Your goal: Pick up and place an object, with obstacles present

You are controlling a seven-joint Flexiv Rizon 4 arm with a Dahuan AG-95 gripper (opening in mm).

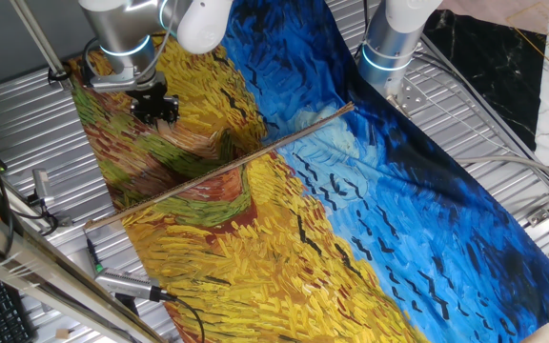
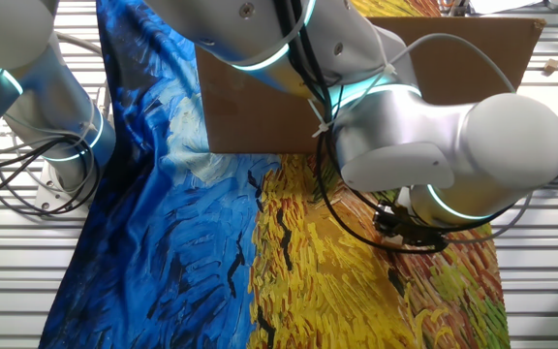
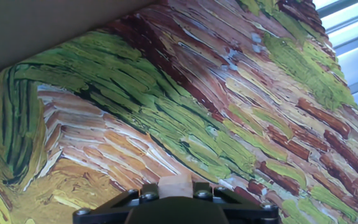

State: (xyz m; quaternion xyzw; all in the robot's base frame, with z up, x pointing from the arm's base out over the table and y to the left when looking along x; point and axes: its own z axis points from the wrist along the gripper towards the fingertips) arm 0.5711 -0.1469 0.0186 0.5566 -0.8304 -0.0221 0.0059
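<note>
In the hand view the tiny pale tan cube (image 3: 175, 185) sits clamped between my two black fingers (image 3: 143, 191), held just above the painted cloth. My gripper (image 3: 175, 190) is shut on it. In one fixed view the gripper (image 1: 154, 108) hangs over the brown and green far-left part of the cloth, beyond the top edge of the brown cardboard sheet that stands diagonally across the cloth. The cube is hidden in both fixed views. In the other fixed view the gripper (image 2: 395, 221) is mostly hidden under the arm's big grey joint.
The painted cloth (image 1: 370, 219) covers the ribbed metal table. A brown cardboard sheet (image 2: 260, 107) stands across the cloth close to the gripper. A second arm's base (image 1: 389, 48) stands at the back. Cables and grey metal rods (image 1: 36, 38) lie at the left edge.
</note>
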